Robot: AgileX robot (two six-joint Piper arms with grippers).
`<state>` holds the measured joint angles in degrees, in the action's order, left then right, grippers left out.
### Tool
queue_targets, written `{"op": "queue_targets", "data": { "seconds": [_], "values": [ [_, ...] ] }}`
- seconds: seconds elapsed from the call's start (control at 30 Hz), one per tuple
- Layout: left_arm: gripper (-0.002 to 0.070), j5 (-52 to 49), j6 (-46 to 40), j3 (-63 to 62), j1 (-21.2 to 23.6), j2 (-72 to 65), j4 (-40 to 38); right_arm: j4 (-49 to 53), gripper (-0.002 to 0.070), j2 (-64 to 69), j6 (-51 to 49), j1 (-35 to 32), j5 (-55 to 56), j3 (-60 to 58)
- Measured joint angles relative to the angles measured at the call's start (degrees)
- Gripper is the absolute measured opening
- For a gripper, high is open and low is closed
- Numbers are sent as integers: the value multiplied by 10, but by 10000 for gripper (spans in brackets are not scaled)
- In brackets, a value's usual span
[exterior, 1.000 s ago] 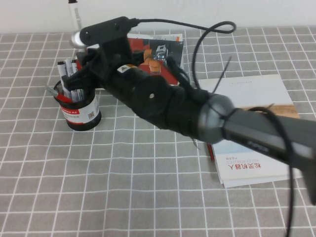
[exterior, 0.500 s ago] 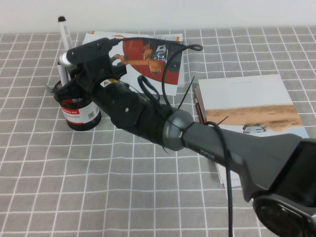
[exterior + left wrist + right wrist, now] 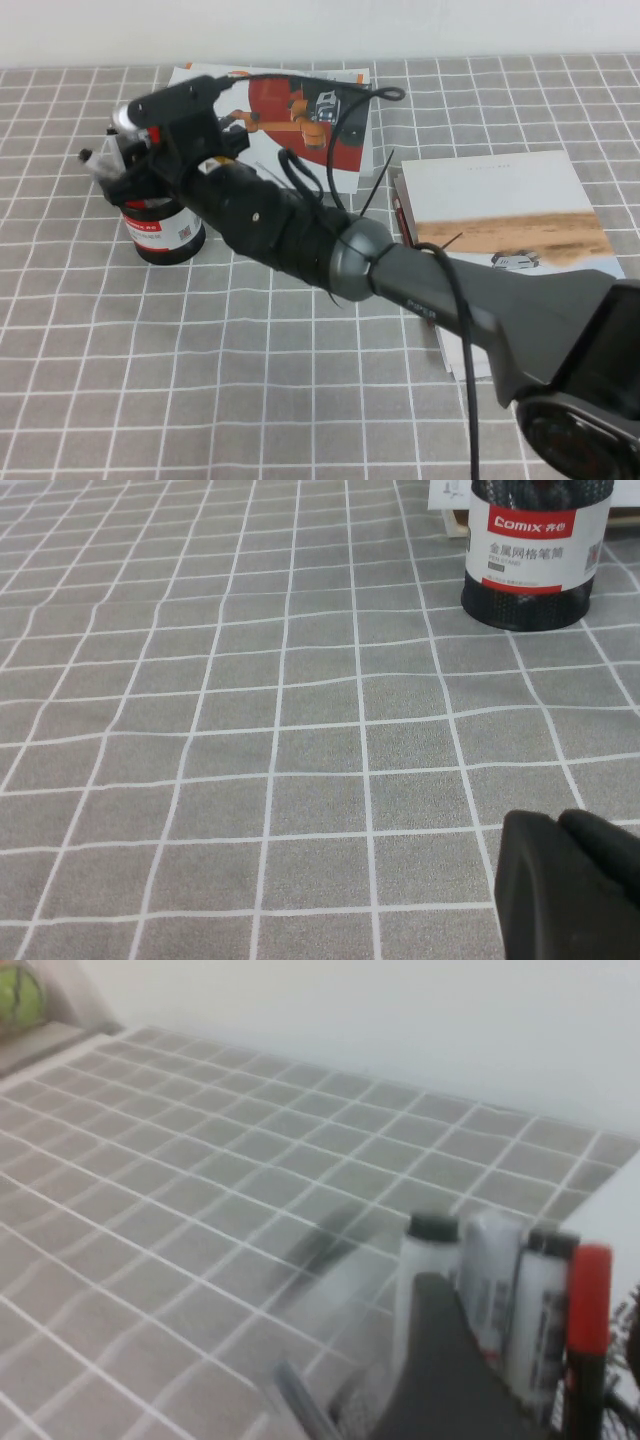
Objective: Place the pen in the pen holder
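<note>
The pen holder (image 3: pixel 165 235), a short black cup with a red-and-white label, stands at the table's left; it also shows in the left wrist view (image 3: pixel 535 560). My right gripper (image 3: pixel 125 152) hangs just over its rim, jaws apart. The pen (image 3: pixel 96 162), white with a black end, is blurred and leans out leftward from the cup beside the gripper; in the right wrist view it is a pale streak (image 3: pixel 335 1280) next to one dark finger (image 3: pixel 440 1360). My left gripper (image 3: pixel 558 825) is shut and empty, low over the cloth, short of the cup.
Several markers stand in the cup, black-capped (image 3: pixel 430 1250) and red-capped (image 3: pixel 590 1300). A red-and-white booklet (image 3: pixel 300 110) lies behind the cup. A large book (image 3: pixel 500 240) lies at the right with a thin dark red pen (image 3: pixel 402 225) along its left edge.
The right gripper came down onto the cup. The pen, upright and high in the gripper before, has dropped and now tilts left at the cup's rim.
</note>
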<state>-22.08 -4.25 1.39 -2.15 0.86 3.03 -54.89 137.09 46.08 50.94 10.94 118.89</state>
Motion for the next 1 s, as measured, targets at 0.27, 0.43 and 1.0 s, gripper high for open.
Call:
{"op": "queue_targets", "data": {
  "seconds": [0.27, 0.43, 1.0],
  "values": [
    [-4, 0, 0, 0, 0, 0, 0, -195, 72, -83, 137, 0, -13, 0],
    [-4, 0, 0, 0, 0, 0, 0, -413, -1, -171, 369, 1, 71, -56],
    [-4, 0, 0, 0, 0, 0, 0, -448, -12, -564, 521, 10, -241, -492]
  ]
}}
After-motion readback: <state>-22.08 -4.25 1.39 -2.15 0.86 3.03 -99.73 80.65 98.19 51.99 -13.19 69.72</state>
